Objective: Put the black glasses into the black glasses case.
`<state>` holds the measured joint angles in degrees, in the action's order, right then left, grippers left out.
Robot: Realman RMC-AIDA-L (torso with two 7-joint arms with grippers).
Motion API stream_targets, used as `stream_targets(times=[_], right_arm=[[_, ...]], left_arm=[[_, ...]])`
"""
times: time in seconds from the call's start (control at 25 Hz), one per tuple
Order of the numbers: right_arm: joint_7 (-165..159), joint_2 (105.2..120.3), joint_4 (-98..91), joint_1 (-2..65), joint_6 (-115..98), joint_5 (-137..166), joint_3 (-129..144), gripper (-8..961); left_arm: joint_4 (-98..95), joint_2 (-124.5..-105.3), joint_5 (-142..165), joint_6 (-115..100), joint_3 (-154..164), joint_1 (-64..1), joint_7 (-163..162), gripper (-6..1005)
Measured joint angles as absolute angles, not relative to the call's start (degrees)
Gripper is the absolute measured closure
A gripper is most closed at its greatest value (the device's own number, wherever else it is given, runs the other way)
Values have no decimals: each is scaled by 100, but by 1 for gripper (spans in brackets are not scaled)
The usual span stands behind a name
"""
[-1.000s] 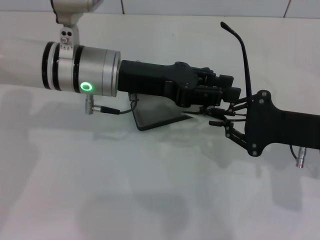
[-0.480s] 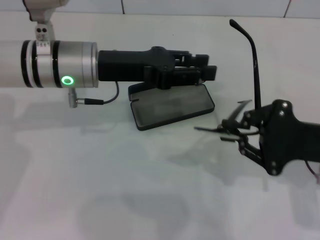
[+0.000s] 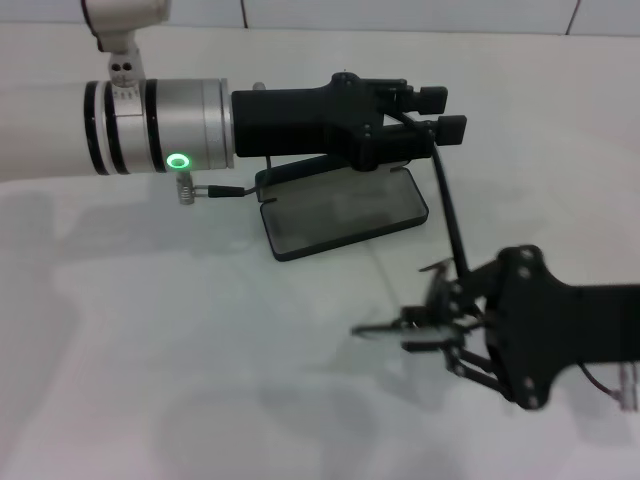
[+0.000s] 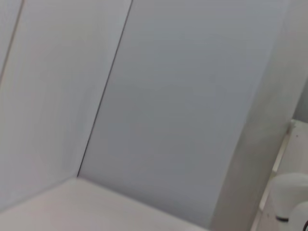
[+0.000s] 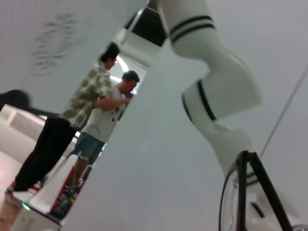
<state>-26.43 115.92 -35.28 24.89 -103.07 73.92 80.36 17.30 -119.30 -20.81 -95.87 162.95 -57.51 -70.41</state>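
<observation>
- The black glasses case lies open on the worktop.
- The left hand hangs above the case's far edge.
- The right hand sits nearer, rightward, holding the black glasses.

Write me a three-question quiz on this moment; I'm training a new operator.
1. Short answer: what does the left pincer hang above?
2. True or false: the glasses lie inside the case.
3. Choose one: the right pincer is A) shut on the glasses; B) shut on the case; C) out of view.

Key
1. The case, which lies open on the table.
2. False. They are up off the table, to the right of the case.
3. A.
</observation>
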Motion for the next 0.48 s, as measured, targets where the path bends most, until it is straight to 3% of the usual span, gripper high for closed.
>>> stream_targets(times=[0.2,0.48], right_arm=[[-3147,11597,-2574,3213,-10064,7314,7980,825],[-3749,11602,-2507,3290,-9480,7211,7971,825]], left_arm=[[1615,-11944,-2186,-9918,16295,-5656,-6345,518],[1465,-11949,-2298,-10141,16295,-5455,-5758,518]])
